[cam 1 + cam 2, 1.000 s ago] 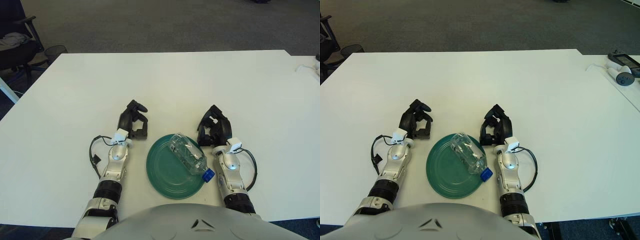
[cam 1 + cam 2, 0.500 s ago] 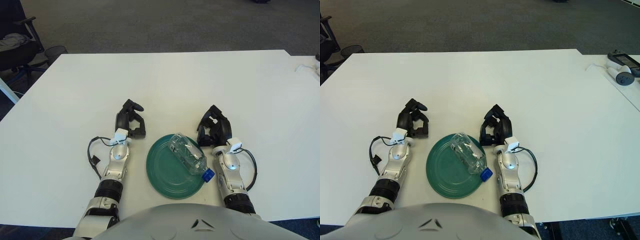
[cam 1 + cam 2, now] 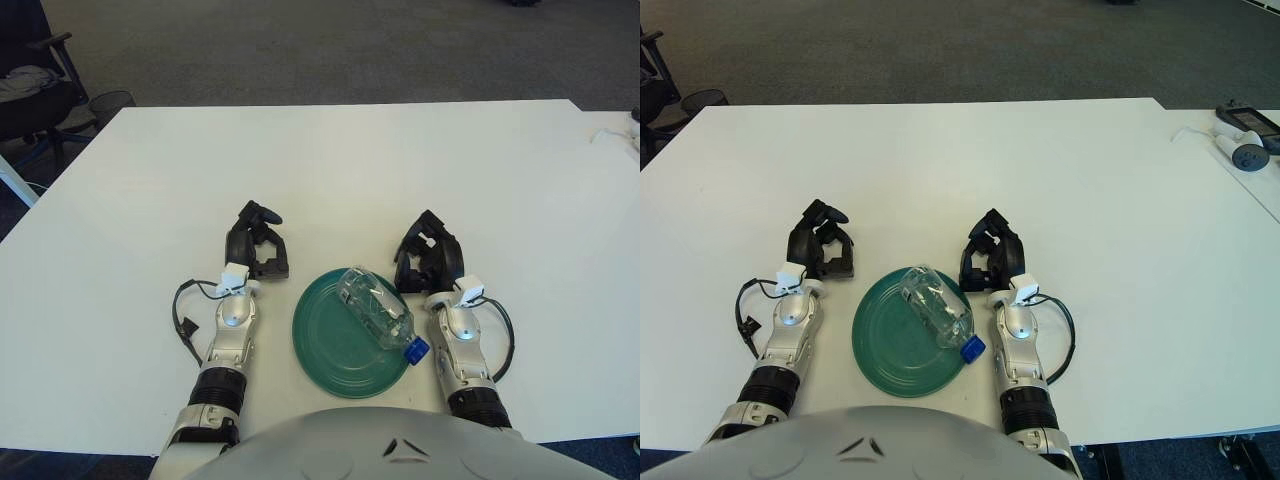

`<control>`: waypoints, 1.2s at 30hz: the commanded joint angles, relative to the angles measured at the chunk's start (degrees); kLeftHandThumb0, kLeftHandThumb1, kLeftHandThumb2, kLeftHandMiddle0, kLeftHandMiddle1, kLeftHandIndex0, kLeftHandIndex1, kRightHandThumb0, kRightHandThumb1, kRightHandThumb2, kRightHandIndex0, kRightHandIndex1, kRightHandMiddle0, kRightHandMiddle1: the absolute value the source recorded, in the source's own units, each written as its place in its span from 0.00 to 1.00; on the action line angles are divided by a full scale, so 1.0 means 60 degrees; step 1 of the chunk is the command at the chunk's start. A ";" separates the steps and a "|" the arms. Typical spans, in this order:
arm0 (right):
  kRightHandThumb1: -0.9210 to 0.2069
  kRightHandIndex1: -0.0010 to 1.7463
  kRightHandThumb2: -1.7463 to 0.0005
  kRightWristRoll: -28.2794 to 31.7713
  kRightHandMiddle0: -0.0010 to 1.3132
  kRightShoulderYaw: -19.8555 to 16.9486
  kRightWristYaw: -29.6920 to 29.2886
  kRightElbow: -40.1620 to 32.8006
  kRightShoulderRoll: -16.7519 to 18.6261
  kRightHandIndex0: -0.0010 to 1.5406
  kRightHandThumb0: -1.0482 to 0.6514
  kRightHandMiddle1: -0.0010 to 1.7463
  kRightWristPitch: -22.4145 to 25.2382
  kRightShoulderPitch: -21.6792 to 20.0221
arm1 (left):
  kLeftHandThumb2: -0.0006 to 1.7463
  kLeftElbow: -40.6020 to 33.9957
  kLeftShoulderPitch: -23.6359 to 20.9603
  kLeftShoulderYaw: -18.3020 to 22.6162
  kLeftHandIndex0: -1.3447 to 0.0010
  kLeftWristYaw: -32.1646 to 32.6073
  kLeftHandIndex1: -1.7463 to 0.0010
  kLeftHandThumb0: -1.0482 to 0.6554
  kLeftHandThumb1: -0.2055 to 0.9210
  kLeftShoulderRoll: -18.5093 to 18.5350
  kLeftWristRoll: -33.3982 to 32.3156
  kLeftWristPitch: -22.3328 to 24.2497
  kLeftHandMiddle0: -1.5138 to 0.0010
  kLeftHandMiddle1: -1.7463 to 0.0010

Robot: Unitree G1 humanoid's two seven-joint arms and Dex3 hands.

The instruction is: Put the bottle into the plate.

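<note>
The bottle (image 3: 377, 307), one clear plastic one with a blue cap, lies on its side in the single green plate (image 3: 335, 345) on the white desk (image 3: 330, 170), cap end reaching over the plate's right rim; it has not moved since a second ago. The left hand (image 3: 256, 243) has slid leftward and slightly away from the plate since then, and now sits further from its left rim, fingers curled loosely and holding nothing. The right hand (image 3: 428, 253) is where it was, just off the plate's upper right edge, fingers likewise curled around nothing. A chair (image 3: 28, 70) stands off the desk's left corner.
</note>
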 commanded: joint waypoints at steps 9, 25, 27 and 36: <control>0.86 0.94 0.03 0.0175 0.50 -0.0132 -0.0043 0.0547 0.0108 0.60 0.62 1.00 0.0125 0.0828 | 1.00 0.0256 0.0922 0.0139 0.48 0.0683 0.00 0.61 0.12 -0.0513 0.0298 0.0072 0.42 0.01; 0.87 0.94 0.02 0.0096 0.51 -0.0140 -0.0104 0.0428 0.0115 0.60 0.62 1.00 0.0204 0.0815 | 1.00 -0.0131 0.1138 -0.0073 0.48 0.1348 0.00 0.61 0.11 -0.0492 0.1076 0.0002 0.40 0.04; 0.87 0.94 0.02 -0.0033 0.51 -0.0145 -0.0255 0.0434 0.0106 0.60 0.62 1.00 0.0189 0.0803 | 1.00 -0.0195 0.1164 -0.0125 0.48 0.1378 0.00 0.61 0.11 -0.0496 0.1144 -0.0078 0.40 0.04; 0.89 0.93 0.01 0.0036 0.52 -0.0182 -0.0440 0.0462 0.0107 0.61 0.62 1.00 0.0148 0.0696 | 1.00 -0.0108 0.1147 -0.0213 0.49 0.1871 0.00 0.61 0.12 -0.0437 0.1678 -0.0279 0.42 0.01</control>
